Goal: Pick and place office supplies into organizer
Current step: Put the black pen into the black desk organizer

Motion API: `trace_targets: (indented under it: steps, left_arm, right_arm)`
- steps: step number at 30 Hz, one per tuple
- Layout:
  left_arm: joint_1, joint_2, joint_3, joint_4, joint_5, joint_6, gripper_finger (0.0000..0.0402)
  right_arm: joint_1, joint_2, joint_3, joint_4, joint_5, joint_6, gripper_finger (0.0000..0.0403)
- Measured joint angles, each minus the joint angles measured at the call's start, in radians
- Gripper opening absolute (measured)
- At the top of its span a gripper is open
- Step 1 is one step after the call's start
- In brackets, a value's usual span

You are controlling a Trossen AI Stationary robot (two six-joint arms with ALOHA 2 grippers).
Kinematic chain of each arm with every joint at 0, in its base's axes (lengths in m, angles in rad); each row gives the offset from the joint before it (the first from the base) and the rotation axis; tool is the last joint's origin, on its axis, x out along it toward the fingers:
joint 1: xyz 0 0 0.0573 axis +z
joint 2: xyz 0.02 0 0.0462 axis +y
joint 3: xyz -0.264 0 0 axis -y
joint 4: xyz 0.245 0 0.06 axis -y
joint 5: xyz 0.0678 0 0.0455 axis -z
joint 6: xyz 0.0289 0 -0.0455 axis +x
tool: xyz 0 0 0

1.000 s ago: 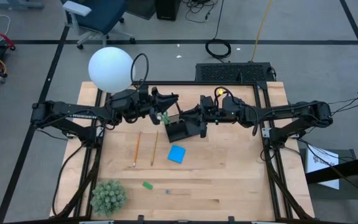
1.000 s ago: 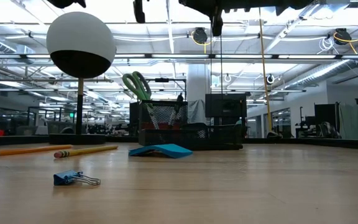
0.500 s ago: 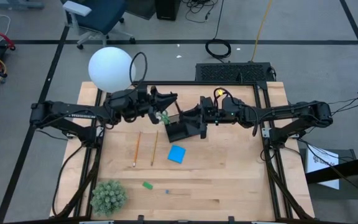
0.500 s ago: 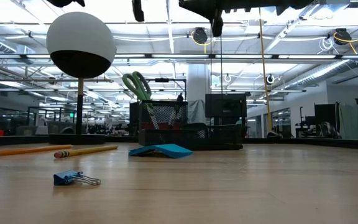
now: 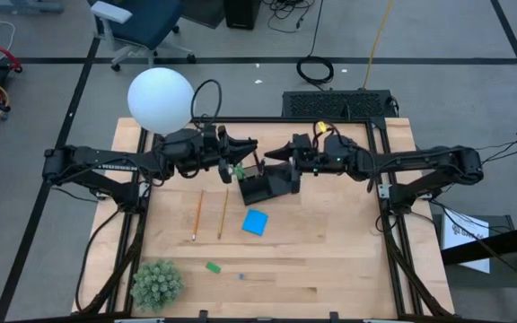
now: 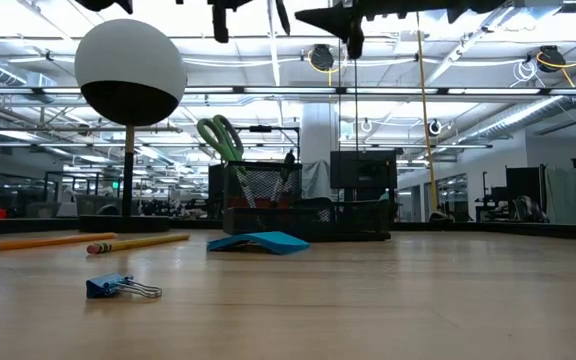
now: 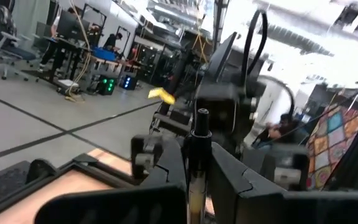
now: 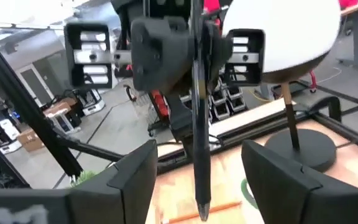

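Above the wooden worktop, the left gripper is clamped on a dark pen, held upright over the black mesh organizer. Facing it, the right gripper has its fingers spread wide on either side of the pen without touching it. Green-handled scissors stand in the organizer.

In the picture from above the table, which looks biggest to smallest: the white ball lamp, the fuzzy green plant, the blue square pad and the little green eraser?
1. White ball lamp, though it stands taller, so nearer the camera.
2. Fuzzy green plant, a little smaller.
3. Blue square pad.
4. Green eraser, clearly the smallest.
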Motion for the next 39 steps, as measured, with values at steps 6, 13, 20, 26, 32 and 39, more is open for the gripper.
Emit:
trace_targets:
  steps: [6,13,20,26,32,39]
  left_arm:
    - [0.0,0.0,0.0,-0.073,-0.009,0.069,0.0016]
    - [-0.008,0.0,0.0,-0.116,-0.096,0.171,0.0016]
    - [-0.004,0.018,0.0,-0.132,-0.113,0.191,0.0016]
    - [0.011,0.04,-0.001,-0.142,-0.119,0.201,0.0016]
    - [0.038,0.076,-0.002,-0.096,-0.102,0.19,0.0016]
    - [0.046,0.149,0.002,0.019,-0.082,0.183,0.0016]
  right_arm:
    - [-0.006,-0.069,-0.001,-0.01,0.002,-0.001,0.0227]
    - [-0.006,-0.108,0.0,-0.056,0.003,-0.002,0.0218]
    - [-0.004,-0.108,-0.001,-0.045,0.003,0.024,0.0217]
    - [-0.004,-0.107,-0.001,-0.02,0.002,0.057,0.0217]
    - [0.005,-0.107,-0.001,-0.02,0.001,0.086,0.0217]
    - [0.024,-0.107,-0.001,-0.02,0.002,0.106,0.0217]
